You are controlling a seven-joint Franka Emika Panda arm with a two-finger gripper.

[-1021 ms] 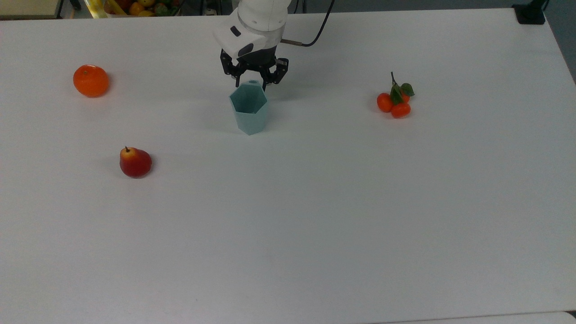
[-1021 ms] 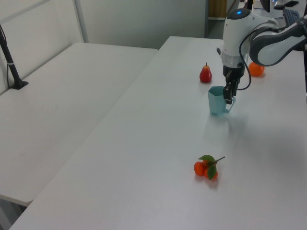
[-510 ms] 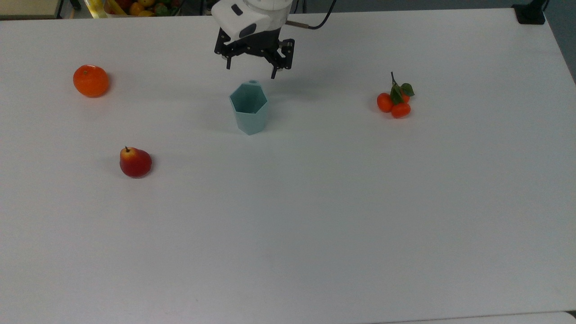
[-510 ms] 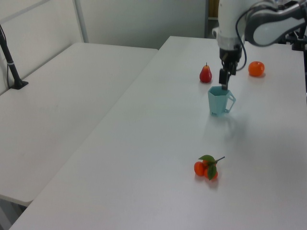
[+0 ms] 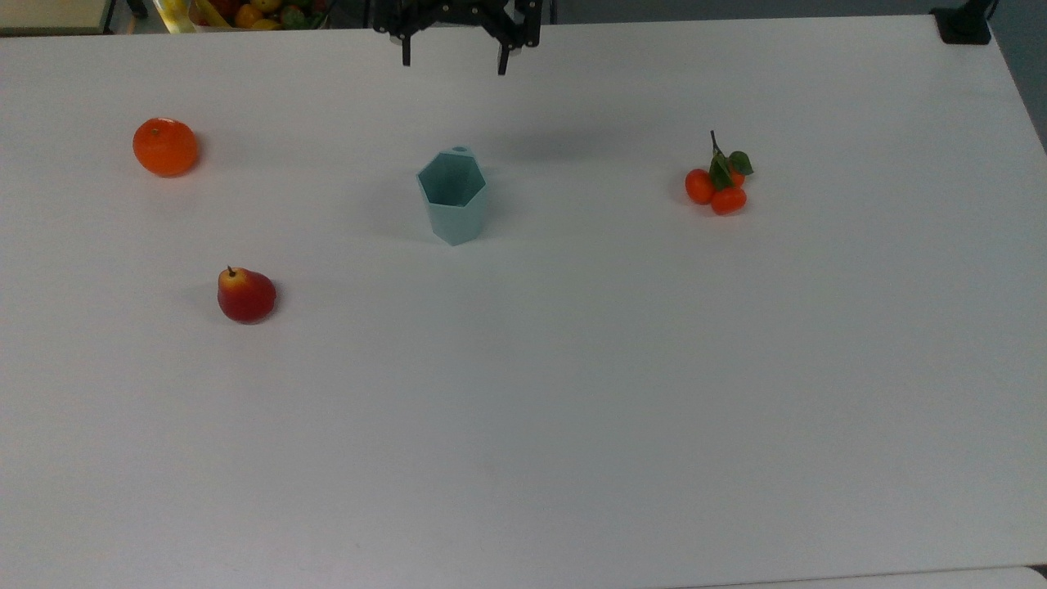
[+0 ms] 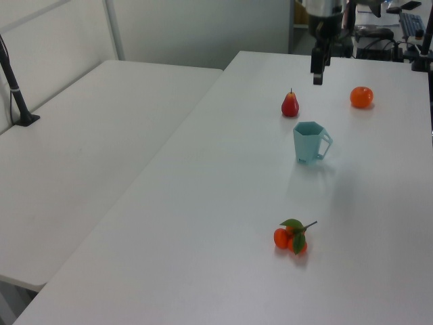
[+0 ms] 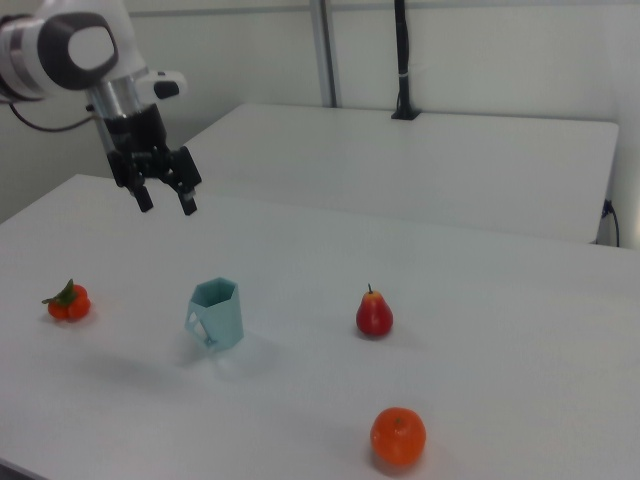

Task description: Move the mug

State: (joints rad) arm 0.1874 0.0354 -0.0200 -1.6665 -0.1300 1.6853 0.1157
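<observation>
In the top view, going from left to right, the orange (image 5: 165,146) lies at about 9 o'clock from the mug (image 5: 453,197), with the pear (image 5: 245,295) at about 8 o'clock from the mug. The mug stands upright on the table (image 5: 572,393), near the middle, its handle toward 12 o'clock. The gripper (image 5: 452,57) hangs above the table at 12 o'clock from the mug, well apart; its fingers are spread wide and hold nothing. The small oranges (image 5: 718,184) with leaves lie at 3 o'clock from the mug.
</observation>
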